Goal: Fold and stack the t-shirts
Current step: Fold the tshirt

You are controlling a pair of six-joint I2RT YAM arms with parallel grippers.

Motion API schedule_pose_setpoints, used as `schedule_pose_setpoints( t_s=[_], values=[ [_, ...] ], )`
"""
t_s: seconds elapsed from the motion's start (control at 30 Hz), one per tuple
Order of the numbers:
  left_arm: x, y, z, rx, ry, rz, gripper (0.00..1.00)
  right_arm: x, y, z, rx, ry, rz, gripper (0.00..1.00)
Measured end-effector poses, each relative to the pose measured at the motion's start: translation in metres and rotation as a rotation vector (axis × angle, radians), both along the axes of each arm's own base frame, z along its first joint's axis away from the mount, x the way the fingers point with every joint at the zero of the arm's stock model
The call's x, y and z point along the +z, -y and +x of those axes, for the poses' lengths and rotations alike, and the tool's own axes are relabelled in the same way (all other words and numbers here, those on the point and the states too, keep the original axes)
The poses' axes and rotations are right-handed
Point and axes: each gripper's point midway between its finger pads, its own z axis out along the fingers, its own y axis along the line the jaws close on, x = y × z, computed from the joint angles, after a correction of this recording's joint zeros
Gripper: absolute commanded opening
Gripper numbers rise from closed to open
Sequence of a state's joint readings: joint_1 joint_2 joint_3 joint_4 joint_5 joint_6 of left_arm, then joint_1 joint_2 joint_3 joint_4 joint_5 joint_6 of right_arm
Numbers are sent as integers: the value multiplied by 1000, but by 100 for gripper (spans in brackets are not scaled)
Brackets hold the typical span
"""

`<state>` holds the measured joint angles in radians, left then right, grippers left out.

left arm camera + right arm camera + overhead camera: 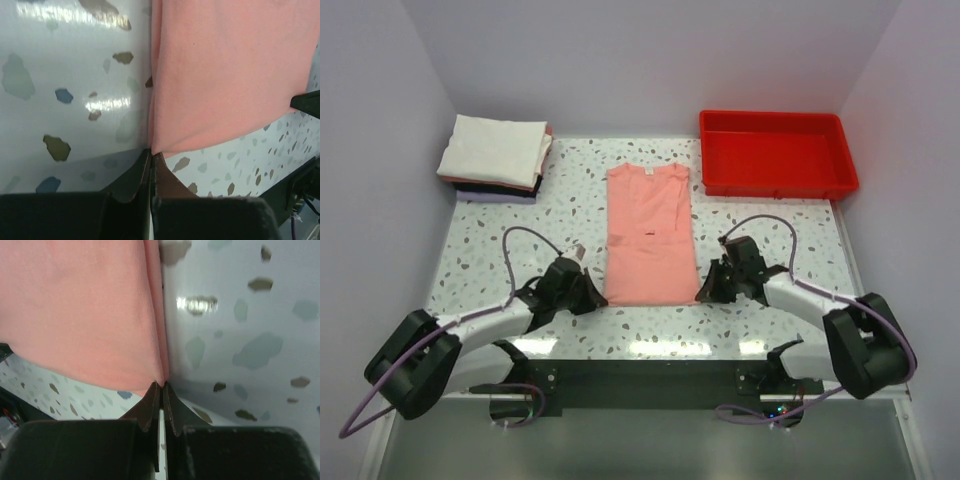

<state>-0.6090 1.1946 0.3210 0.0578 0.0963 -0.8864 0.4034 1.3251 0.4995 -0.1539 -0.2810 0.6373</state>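
A salmon-pink t-shirt (649, 235) lies flat mid-table, sleeves folded in, collar and white neck label at the far end. My left gripper (597, 297) is shut on its near left corner; in the left wrist view (151, 151) the tips pinch the pink hem (225, 75). My right gripper (705, 292) is shut on the near right corner; in the right wrist view (163, 384) the tips pinch the pink cloth (80, 310). A stack of folded t-shirts (496, 158), cream on top with black and lavender under it, sits at the far left.
A red plastic tray (776, 152) stands at the far right corner. The speckled tabletop (490, 250) runs between white walls on the left, back and right.
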Motion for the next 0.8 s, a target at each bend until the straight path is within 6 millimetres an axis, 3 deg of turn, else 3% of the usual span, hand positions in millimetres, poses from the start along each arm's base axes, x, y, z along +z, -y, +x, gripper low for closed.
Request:
schedule_pose_setpoints(
  t_s=[0.27,0.37,0.47,0.6,0.8],
  values=[
    [0,-3,-68,-12,-89,-52,0,2,-10,-89,139,-77,-2,0],
    [1,-5,-92,-20,-132,-71,0,8,-5,-111,139,-106,15,0],
    [3,-7,-107,-26,-165,-85,0,19,-1,-121,123,-101,44,0],
    [14,-9,-111,-18,-175,-80,0,38,0,-123,125,-82,57,0],
    [78,1,-84,17,-51,-113,0,87,-1,-104,152,-4,8,0]
  ],
)
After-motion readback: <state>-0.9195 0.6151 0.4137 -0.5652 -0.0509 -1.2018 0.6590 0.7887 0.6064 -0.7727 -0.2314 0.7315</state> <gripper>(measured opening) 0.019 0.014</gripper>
